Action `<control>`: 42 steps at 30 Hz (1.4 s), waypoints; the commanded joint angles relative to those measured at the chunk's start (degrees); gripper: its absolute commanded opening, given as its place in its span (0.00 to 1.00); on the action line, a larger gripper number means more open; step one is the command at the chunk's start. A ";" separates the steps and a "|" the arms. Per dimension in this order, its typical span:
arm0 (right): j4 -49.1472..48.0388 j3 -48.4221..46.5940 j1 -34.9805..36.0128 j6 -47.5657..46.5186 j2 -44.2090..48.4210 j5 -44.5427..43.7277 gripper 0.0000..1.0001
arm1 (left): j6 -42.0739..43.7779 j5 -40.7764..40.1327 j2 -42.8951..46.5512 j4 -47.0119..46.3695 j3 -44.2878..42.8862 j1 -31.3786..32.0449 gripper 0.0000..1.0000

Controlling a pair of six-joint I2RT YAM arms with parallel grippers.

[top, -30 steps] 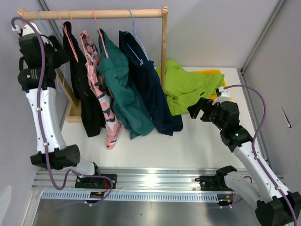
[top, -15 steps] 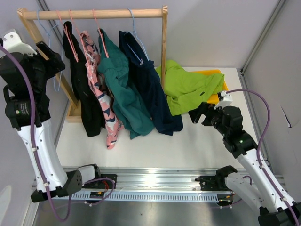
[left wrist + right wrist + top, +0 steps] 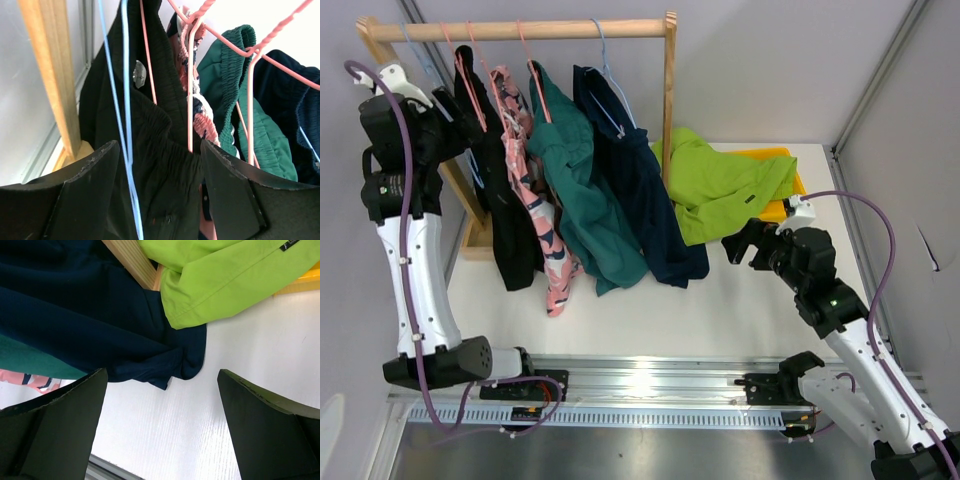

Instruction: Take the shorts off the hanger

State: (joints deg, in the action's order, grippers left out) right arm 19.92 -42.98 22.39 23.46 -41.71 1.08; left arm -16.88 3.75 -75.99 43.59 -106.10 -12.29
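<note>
Top view: a light wooden clothes rack (image 3: 520, 30) stands at the far left of the white table (image 3: 720, 300). From its rail hang, left to right, black shorts (image 3: 505, 215), pink patterned shorts (image 3: 538, 215), teal green shorts (image 3: 585, 205) and navy blue shorts (image 3: 645, 195). Right of the rack's right post, a lime green garment (image 3: 720, 185) lies over a yellow tray (image 3: 775, 155). The left gripper (image 3: 452, 108) is raised at the rack's left end, just beside the black shorts. The right gripper (image 3: 745, 243) is well above the table, right of the navy shorts' hem.

Left wrist view: the left gripper (image 3: 160, 175) is spread open. A thin blue wire hanger (image 3: 125, 100) runs down between its fingers (image 3: 90, 190), in front of the black shorts (image 3: 165, 150), right of the rack's wooden post. Whether either finger touches the cloth I cannot tell. A pink wire hanger (image 3: 192, 75) hangs further right.

Right wrist view: the right gripper (image 3: 160, 430) is wide open and holds nothing, above bare table beside the navy hem (image 3: 100, 330).
</note>
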 commanded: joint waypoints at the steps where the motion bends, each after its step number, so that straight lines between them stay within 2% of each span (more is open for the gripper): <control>1: 0.03 -1.49 0.28 -0.61 0.58 -0.99 0.99 | -1.40 2.32 -0.30 -4.74 -0.77 0.60 0.72; 13: -1.90 -0.61 0.20 -1.14 -1.62 -2.31 0.99 | -0.61 -0.58 0.75 -3.51 -5.42 2.98 0.71; 27: -1.99 0.44 0.20 -1.49 -1.27 -3.10 1.00 | 0.10 -1.55 -7.76 -5.80 -7.53 3.94 0.67; 30: -1.99 0.97 0.20 -1.75 -1.09 -3.37 0.99 | 0.10 -1.90 -9.53 -6.24 -8.86 4.12 0.63; 33: -2.25 1.32 0.11 -1.93 -1.26 -3.45 0.99 | 0.01 -2.08 -11.72 -6.86 -10.96 4.21 0.38; 34: -2.26 1.32 0.19 -1.93 -1.35 -3.45 0.99 | 0.01 -2.17 -12.69 -6.86 -11.40 4.30 0.23; 36: -2.26 1.41 0.11 -1.84 -1.44 -3.45 0.99 | -0.25 -2.60 -13.48 -6.33 -12.28 4.38 0.12; 37: -2.43 1.41 0.02 -1.84 -1.44 -3.45 0.99 | -0.25 -2.61 -14.18 -5.63 -13.68 4.38 0.01; 42: -2.43 0.80 0.19 -1.49 -1.27 -3.19 0.99 | 0.54 -4.26 -13.23 -2.82 -17.11 5.61 0.00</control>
State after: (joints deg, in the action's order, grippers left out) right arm 19.38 -41.54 22.39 22.24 -43.55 -1.32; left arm -17.34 1.43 -91.33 42.02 -118.61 -8.10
